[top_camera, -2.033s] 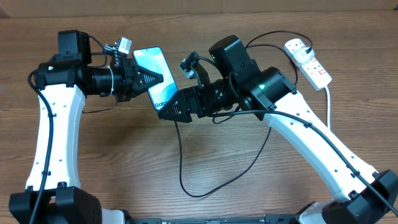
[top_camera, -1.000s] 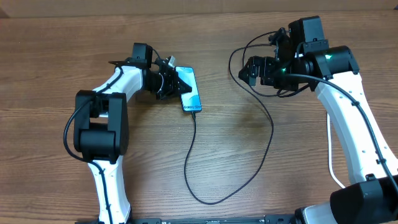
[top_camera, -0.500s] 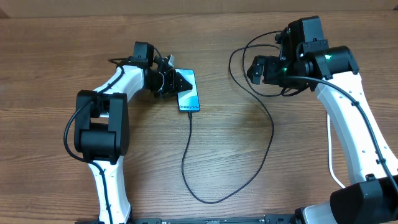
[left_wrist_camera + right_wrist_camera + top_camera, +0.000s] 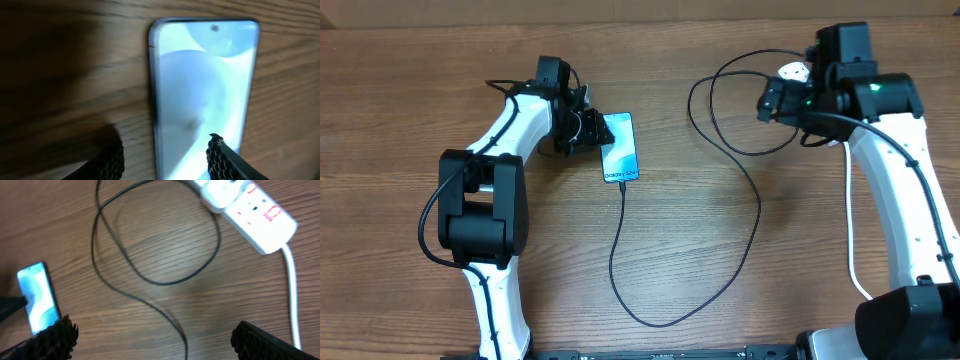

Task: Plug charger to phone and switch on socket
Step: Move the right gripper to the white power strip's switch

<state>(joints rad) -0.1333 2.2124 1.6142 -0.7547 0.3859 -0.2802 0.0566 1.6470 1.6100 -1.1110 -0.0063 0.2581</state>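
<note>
The phone (image 4: 620,147) lies flat on the wood, its light blue screen up. The charger (image 4: 757,215), a thin black cable, is plugged into the phone's near end and loops wide across the table toward the socket (image 4: 256,216). My left gripper (image 4: 597,134) is open at the phone's left side. In the left wrist view one finger (image 4: 114,156) rests over bare wood and the other hovers over the phone (image 4: 205,85). My right gripper (image 4: 767,100) is open and empty above the cable loop (image 4: 150,240). The overhead view shows only a white end of the socket (image 4: 790,72).
A white plug block (image 4: 220,195) sits in the socket's end beside its red switches. The thick white cord (image 4: 850,230) runs down the right side of the table. The phone (image 4: 37,297) shows at the left of the right wrist view.
My left gripper has come down to the table, opened and let go of the phone. The right arm has moved right toward the socket.
</note>
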